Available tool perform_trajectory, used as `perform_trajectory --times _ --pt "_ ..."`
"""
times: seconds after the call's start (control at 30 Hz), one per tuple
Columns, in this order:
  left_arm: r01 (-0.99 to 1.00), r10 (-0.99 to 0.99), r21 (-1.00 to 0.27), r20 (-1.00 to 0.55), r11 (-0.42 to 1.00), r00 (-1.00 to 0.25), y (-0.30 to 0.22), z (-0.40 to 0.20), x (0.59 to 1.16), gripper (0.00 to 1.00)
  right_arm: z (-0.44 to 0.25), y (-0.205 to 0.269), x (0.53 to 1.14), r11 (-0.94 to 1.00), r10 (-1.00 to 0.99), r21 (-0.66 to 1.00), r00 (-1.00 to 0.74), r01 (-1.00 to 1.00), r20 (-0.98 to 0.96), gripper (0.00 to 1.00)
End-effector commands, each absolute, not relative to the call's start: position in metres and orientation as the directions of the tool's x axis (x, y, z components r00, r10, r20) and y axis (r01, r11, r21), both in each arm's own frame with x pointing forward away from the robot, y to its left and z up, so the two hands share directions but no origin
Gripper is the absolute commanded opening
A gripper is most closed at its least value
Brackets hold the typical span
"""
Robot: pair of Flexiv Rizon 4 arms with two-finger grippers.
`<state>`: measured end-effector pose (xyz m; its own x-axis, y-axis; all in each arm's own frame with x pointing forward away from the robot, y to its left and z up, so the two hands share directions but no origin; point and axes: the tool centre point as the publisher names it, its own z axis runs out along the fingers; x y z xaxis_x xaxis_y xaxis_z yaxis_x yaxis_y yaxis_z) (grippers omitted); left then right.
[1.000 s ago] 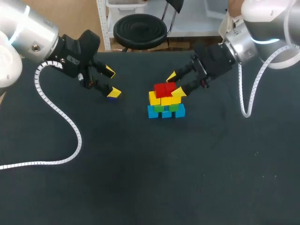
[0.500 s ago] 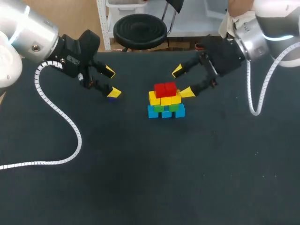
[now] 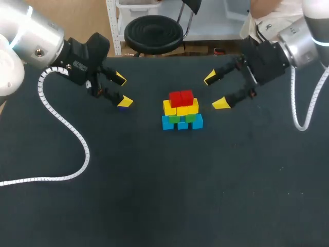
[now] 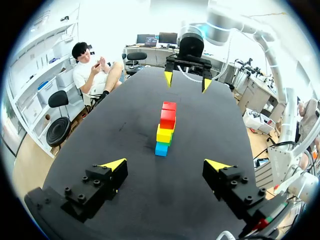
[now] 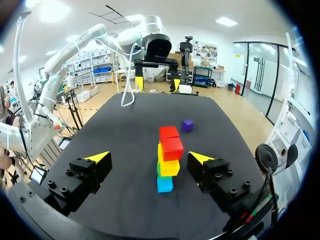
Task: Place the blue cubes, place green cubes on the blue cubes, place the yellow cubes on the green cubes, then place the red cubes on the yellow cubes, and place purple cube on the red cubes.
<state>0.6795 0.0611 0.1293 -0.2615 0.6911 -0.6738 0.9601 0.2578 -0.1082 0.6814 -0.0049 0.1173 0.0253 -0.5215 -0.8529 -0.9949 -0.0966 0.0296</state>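
On the left, black two-fingered left gripper with yellow tips spread open, holding nothing, poised well above the small purple cube on the dark table mat. Centre both fingers around that cube before closing; grip low and square, then lift straight up. In the middle, a stepped stack: bright blue cubes at the base, then green cubes, yellow cubes and red cubes on top. Lower the purple gently across the red pair, release without nudging. On the right, matching right gripper likewise wide open and empty, just beside the stack but apart from it; best held clear of the left arm's path
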Motion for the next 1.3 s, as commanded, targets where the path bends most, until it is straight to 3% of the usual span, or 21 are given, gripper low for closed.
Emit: perform_trajectory --times 0.03,0.7,0.9,1.1,1.3 --pt "0.961 0.689 -0.107 -0.677 0.255 -0.258 0.062 0.129 0.679 1.0 0.117 -0.012 0.672 -0.054 -0.522 0.005 0.024 -0.999 -0.852 1.0" --pt "0.961 0.689 -0.107 -0.677 0.255 -0.258 0.062 0.129 0.679 1.0 0.118 -0.018 0.669 -0.052 -0.508 0.021 0.008 -0.998 -0.861 1.0" --pt "0.924 0.632 -0.103 -0.701 0.368 -0.329 0.096 0.113 0.706 1.0 0.118 -0.018 0.669 -0.052 -0.508 0.021 0.008 -0.998 -0.861 1.0" --pt "0.919 0.664 -0.089 -0.665 0.385 -0.343 0.095 0.091 0.731 1.0 0.118 -0.018 0.669 -0.052 -0.508 0.021 0.008 -0.998 -0.861 1.0" --pt "0.895 0.638 -0.163 -0.649 0.416 -0.414 0.091 0.06 0.755 1.0 0.118 -0.018 0.669 -0.052 -0.508 0.021 0.008 -0.998 -0.861 1.0"
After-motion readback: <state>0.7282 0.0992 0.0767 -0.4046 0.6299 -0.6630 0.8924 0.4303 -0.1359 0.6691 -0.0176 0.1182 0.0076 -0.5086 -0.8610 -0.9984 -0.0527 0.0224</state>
